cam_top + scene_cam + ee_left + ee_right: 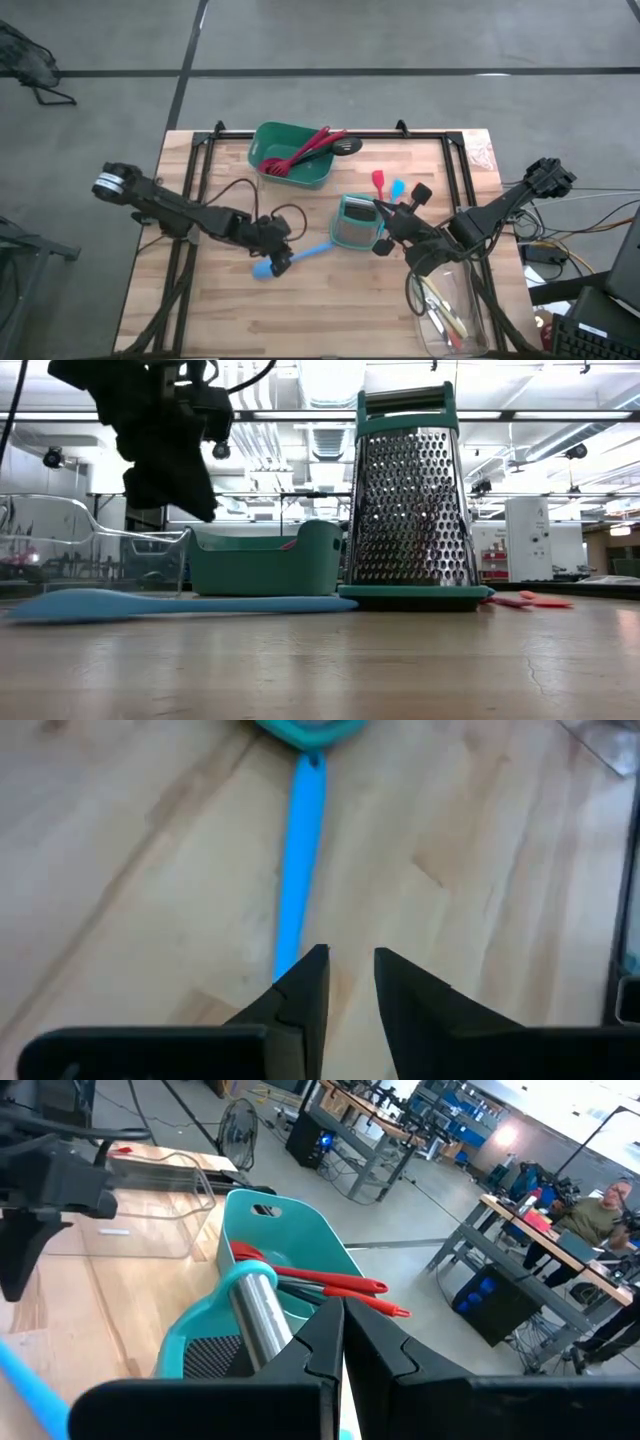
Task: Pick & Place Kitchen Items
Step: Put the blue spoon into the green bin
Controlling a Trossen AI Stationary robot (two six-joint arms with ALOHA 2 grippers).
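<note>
Two small spatulas (387, 185) clear only overhead.

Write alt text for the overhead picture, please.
Two dark robot arms reach over a wooden table; the left hand hovers above a blue spoon, the right hand by a teal grater. A green tub holds red spoons.

On the wooden table (330, 300): one green tub (293, 155) holding at least two red spoons (310, 150) and one black slotted spoon (347, 146); one teal box grater (354, 222); one blue spoon (290, 258); two small spatulas, one red (378, 182), one blue (397, 188); one clear tray (450, 310) of pale-handled tools (445, 312), number unclear.
</note>
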